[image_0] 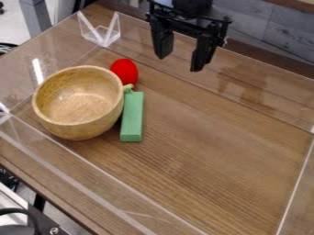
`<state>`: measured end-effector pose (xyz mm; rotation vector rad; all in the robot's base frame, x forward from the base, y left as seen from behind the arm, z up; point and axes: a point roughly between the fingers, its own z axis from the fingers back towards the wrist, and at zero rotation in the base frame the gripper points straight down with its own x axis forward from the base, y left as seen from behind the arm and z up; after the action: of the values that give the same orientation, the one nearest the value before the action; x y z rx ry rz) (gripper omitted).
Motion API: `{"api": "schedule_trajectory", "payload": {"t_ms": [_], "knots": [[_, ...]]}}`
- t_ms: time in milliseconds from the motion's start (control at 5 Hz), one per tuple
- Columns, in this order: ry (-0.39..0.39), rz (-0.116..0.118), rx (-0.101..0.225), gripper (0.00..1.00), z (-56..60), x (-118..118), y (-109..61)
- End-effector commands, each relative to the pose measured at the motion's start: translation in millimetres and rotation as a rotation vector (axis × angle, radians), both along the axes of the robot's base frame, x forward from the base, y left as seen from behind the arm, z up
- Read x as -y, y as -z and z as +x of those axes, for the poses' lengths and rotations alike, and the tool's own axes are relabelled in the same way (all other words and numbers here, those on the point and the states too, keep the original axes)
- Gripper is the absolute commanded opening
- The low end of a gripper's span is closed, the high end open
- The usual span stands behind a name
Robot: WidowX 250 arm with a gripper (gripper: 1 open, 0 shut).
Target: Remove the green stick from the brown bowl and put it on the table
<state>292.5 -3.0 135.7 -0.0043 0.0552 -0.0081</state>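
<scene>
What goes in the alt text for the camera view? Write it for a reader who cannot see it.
A green stick lies flat on the table beside an empty brown bowl, with a red ball just behind them. The robot's hand hangs open above the table, holding nothing.

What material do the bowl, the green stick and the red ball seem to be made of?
Bowl: looks like light wood with a smooth finish; grain lines show inside.
Green stick: matte, flat colour with squared edges; painted wood or plastic, I cannot tell which.
Red ball: uniform red, matte; probably felt or yarn, uncertain.
</scene>
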Motion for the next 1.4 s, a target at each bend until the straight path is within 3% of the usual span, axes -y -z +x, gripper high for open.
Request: {"api": "schedule_trajectory", "payload": {"t_ms": [0,200,600,1000,1200], "knots": [[-0.009,-0.001,-0.023,1.00,-5.2,-3.8,16.3],[-0.058,0.006,-0.014,1.00,-18.0,-36.8,26.9],[-0.116,0.012,0.078,1.00,-40.5,-92.9,39.1],[-0.080,0.002,0.137,1.00,-43.1,-163.2,29.1],[-0.204,0.009,0.162,1.00,-32.5,-161.9,35.8]]}}
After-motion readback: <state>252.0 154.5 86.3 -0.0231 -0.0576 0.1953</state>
